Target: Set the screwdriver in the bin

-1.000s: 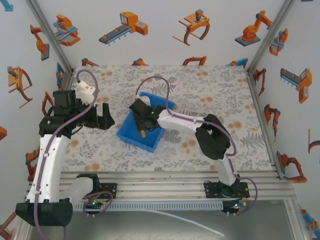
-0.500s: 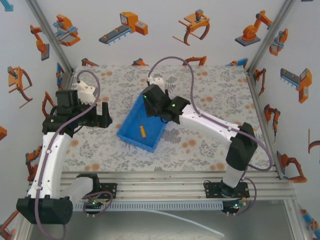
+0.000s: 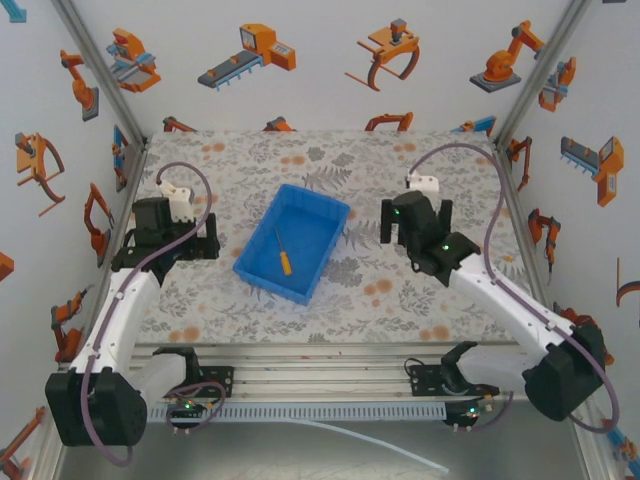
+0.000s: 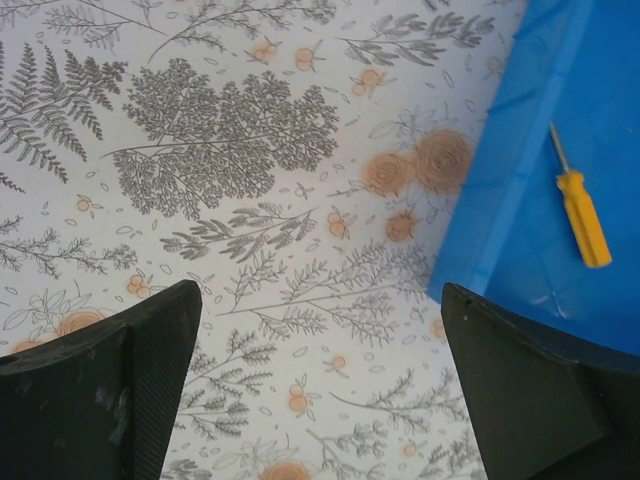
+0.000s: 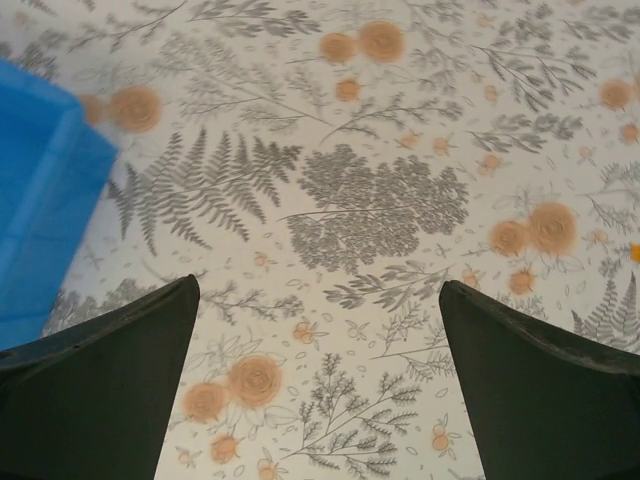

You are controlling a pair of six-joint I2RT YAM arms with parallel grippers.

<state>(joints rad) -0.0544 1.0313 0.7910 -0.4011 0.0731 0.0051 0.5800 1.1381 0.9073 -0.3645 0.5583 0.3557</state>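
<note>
The screwdriver (image 3: 283, 256), orange-yellow handle and thin dark shaft, lies flat on the bottom of the blue bin (image 3: 310, 213) at mid-table. The left wrist view shows the screwdriver (image 4: 582, 212) inside the bin (image 4: 520, 190) at the upper right. My left gripper (image 3: 184, 243) stands open to the left of the bin, nothing between its fingers (image 4: 110, 390). My right gripper (image 3: 412, 218) is open to the right of the bin, over bare cloth. A corner of the bin (image 5: 45, 220) shows at the left edge of the right wrist view.
A floral cloth (image 3: 400, 290) covers the table. White walls printed with robot pictures close in the back and both sides. An aluminium rail (image 3: 330, 355) with the arm bases runs along the near edge.
My right gripper let go of the screwdriver inside the bin, then pulled back out to the right. My left arm drew back slightly to the left and lower.
</note>
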